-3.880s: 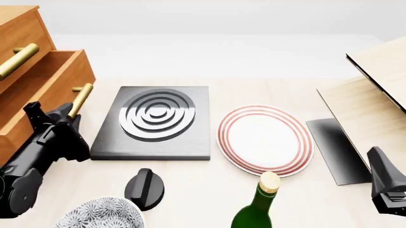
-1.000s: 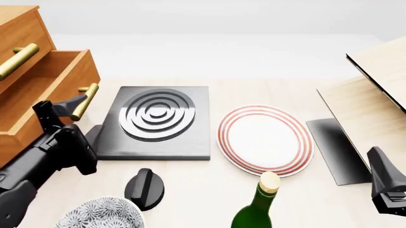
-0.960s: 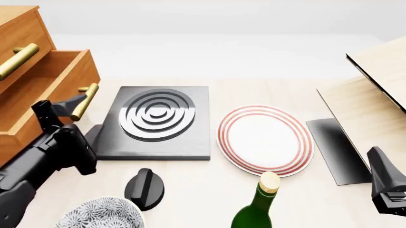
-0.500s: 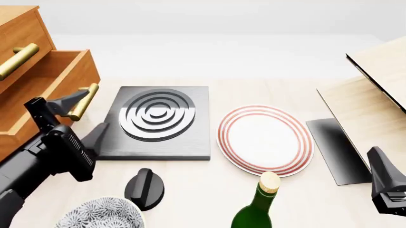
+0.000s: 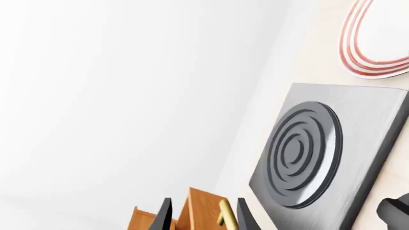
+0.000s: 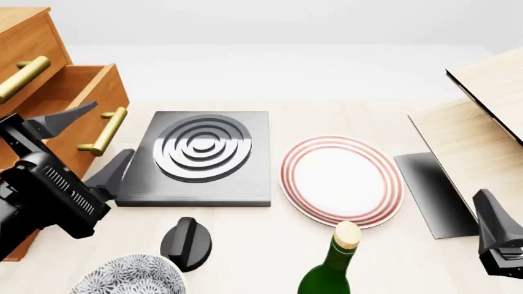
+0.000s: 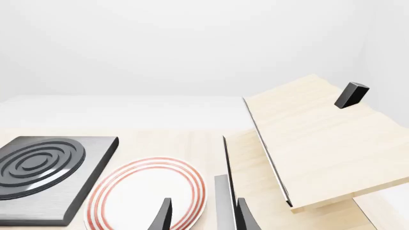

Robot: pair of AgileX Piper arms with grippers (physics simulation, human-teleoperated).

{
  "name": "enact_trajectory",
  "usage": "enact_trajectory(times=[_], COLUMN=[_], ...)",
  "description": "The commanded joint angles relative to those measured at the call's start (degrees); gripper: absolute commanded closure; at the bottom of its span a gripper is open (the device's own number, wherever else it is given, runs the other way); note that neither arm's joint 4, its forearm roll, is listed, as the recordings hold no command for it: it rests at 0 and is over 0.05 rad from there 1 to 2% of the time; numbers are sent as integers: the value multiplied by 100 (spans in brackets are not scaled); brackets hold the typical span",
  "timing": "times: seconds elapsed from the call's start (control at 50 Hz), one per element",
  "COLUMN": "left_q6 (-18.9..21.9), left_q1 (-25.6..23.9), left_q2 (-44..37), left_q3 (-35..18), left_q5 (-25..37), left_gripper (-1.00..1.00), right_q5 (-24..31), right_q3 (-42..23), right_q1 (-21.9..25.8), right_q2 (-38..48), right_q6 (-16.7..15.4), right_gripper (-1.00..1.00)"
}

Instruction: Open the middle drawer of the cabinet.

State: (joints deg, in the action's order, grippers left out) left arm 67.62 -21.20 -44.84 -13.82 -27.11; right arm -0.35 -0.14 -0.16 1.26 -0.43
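Observation:
The cabinet (image 6: 24,37) stands at the table's left edge. Its middle drawer (image 6: 102,92) is pulled out toward the stove plate, and its brass handle (image 6: 104,130) points at the plate. My left gripper (image 6: 109,128) is open. Its fingers (image 6: 70,116) sit on either side of the handle without touching it. In the left wrist view the handle (image 5: 225,216) shows between the spread fingers, some way ahead of them. My right gripper (image 7: 203,213) is open and empty at the near right, far from the cabinet; one of its fingers (image 6: 494,236) shows in the front view.
A grey stove plate (image 6: 200,153) lies beside the drawer, with a red-rimmed plate (image 6: 342,179) to its right. A black knob (image 6: 186,244), a patterned bowl (image 6: 131,277) and a green bottle (image 6: 334,266) sit near the front edge. A pale wooden box (image 6: 482,141) with its lid raised stands at the right.
My left gripper has let go of the middle drawer's handle, opened, and drawn back toward the left. The drawer stands slightly further out than 3.9 s ago. The right arm has not moved.

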Motion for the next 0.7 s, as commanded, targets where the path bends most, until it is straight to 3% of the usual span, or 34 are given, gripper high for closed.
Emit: enact_trajectory(times=[0.02,0.06,0.22,0.24,0.3,0.68,0.7], left_q6=[-606,-847,-1144,-1460,-1652,-2496,-2697], left_q1=[-118,-128,-50,5,-25,22,17], left_q2=[776,892,1234,1307,1400,1912,1887], left_q3=[-282,-434,-653,-864,-1004,-1536,-1625], left_q5=[765,1016,1477,1840,2096,3079,3170], left_gripper=[-100,-100,-100,-100,-100,-100,-100], right_q5=[10,10,9,10,10,10,10], right_q3=[1,1,1,1,1,1,1], right_q1=[2,4,3,4,3,4,6], right_q2=[-27,-26,-24,-26,-27,-26,-26], right_q6=[8,10,9,9,10,10,9], right_gripper=[-100,-100,-100,-100,-100,-100,-100])
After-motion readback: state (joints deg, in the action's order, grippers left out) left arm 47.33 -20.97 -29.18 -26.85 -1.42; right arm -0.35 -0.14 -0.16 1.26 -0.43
